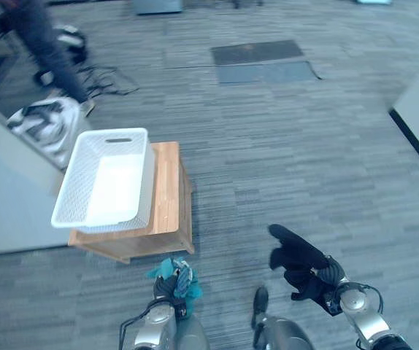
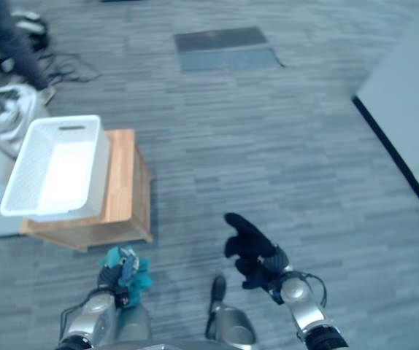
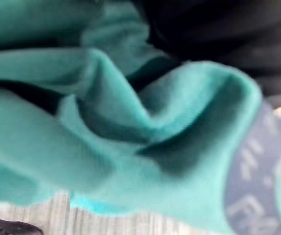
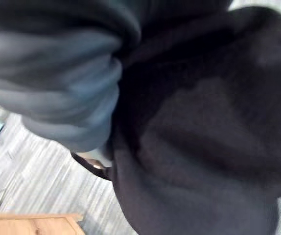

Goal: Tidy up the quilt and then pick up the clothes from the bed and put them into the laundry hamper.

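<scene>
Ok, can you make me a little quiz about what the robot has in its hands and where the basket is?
1. True or false: the white hamper has clothes in it.
2. What colour is the cloth held by the left hand?
3. The hamper sits on: A) the floor, B) a wooden table, C) a bed.

Key:
1. False, it looks empty.
2. Teal.
3. B. The right hand holds a black garment over the carpet, away from the hamper.
</scene>
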